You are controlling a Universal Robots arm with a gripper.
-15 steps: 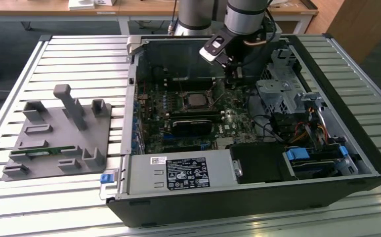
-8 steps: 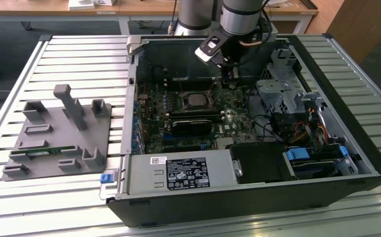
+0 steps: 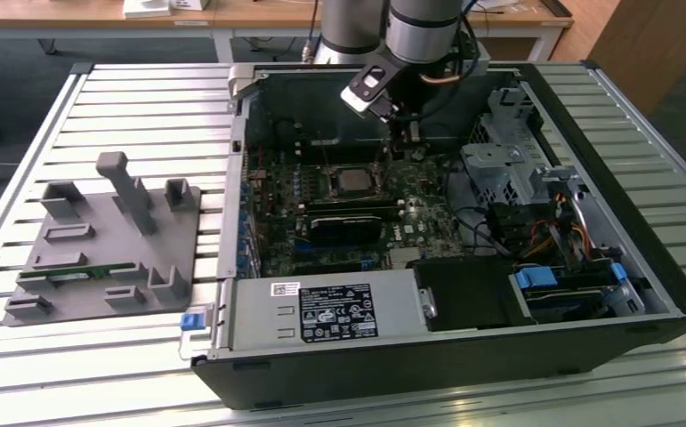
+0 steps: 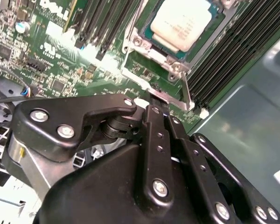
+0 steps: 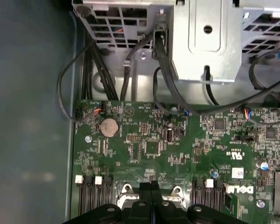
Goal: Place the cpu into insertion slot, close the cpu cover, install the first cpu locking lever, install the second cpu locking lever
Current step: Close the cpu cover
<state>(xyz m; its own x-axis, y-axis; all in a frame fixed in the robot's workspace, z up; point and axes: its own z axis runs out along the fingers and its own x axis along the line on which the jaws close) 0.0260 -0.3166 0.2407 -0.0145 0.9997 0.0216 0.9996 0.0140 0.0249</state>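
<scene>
The cpu (image 4: pixel 182 23) lies flat in the insertion slot (image 4: pixel 139 41) on the green board, pale face up; in the exterior view the cpu (image 3: pixel 349 181) sits mid-board inside the open computer case. The cpu cover (image 4: pixel 149 84), a thin silver frame, looks tilted up off the chip, its free edge toward me. My gripper (image 4: pixel 157 103) is shut with nothing between its fingers, and the tips rest at that free edge. In the first wrist view the gripper (image 5: pixel 151 186) points between two silver corners of the cover. From outside, the gripper (image 3: pixel 412 142) hangs just behind the socket.
Long black memory slots (image 4: pixel 224 60) run beside the socket. A drive cage (image 3: pixel 509 160) and black cables (image 5: pixel 163 70) stand to the right of the board. A black block with a grille (image 3: pixel 349 222) lies in front of the socket. A grey fixture (image 3: pixel 105 240) stands outside the case.
</scene>
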